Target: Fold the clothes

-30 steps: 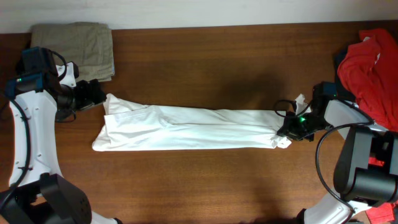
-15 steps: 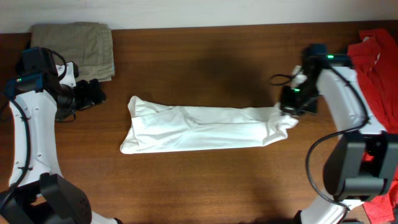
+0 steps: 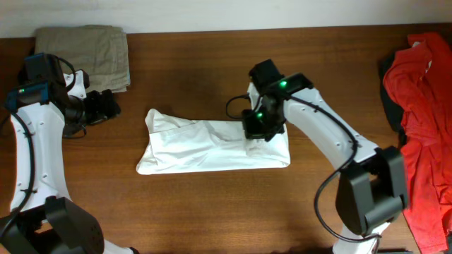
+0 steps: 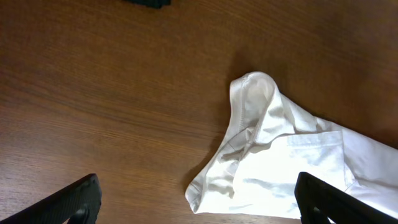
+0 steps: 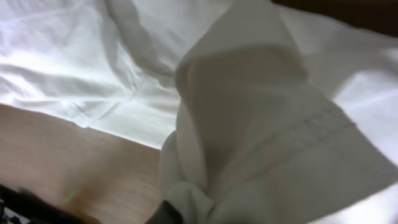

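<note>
The clothes [image 3: 205, 144], a white shirt, lie as a long band across the middle of the table, with the right end doubled back to the left. My right gripper [image 3: 258, 125] hovers over that folded end. In the right wrist view a bunch of the white cloth [image 5: 249, 124] gathers at my right gripper [image 5: 193, 211], which looks shut on it. My left gripper [image 3: 106, 106] stays open beside the table's left edge, apart from the shirt. Its fingers [image 4: 81, 199] frame the shirt's left end [image 4: 261, 149] from above.
A folded khaki garment [image 3: 88, 49] lies at the back left corner. A red garment [image 3: 420, 92] is heaped along the right edge. Bare wood [image 3: 212, 212] runs in front of the shirt.
My right gripper has carried the shirt's right end up and to the left, laying it over the middle. The shirt first slid to the right. The left arm has not moved.
</note>
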Controlling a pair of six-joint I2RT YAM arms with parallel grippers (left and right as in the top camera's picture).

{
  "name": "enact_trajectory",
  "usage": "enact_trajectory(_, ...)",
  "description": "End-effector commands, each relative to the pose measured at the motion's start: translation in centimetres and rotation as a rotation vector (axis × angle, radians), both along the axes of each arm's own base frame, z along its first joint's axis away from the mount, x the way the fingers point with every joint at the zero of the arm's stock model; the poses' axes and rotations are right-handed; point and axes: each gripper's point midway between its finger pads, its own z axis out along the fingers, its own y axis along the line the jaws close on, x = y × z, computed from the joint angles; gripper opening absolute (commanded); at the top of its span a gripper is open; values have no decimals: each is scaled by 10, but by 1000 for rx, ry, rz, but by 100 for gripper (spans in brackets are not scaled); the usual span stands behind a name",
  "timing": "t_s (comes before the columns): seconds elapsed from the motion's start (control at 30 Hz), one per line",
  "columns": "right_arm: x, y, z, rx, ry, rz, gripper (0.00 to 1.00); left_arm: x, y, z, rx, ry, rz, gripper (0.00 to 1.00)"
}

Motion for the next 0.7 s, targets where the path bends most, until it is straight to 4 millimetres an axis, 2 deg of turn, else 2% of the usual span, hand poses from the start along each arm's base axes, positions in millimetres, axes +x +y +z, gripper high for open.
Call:
enact_trajectory(0.0, -1, 10, -15, -5, 28, 14, 33, 1, -2, 0, -12, -2, -1, 99)
enact_trajectory(0.03, -1, 11, -17, -6, 32, 17, 48, 1, -2, 0, -12, -2, -1, 99)
enact_trajectory(0.1, 0, 12, -17, -2, 29, 17, 54, 1, -2, 0, -12, -2, -1, 99)
enact_trajectory(0.2, 5, 9, -13, 3, 19, 8, 54, 1, -2, 0, -12, -2, -1, 99)
enact_trajectory(0.33, 19, -18, 4, -1, 24, -45, 55, 1, -2, 0, -12, -2, -1, 99)
enact_trajectory(0.5, 26, -39, -5, -37, 21, -83, 55, 1, -2, 0, -12, -2, -1, 99)
enact_trajectory(0.67, 18, -14, -29, 1, 31, -38, 55, 1, -2, 0, -12, -2, -1, 99)
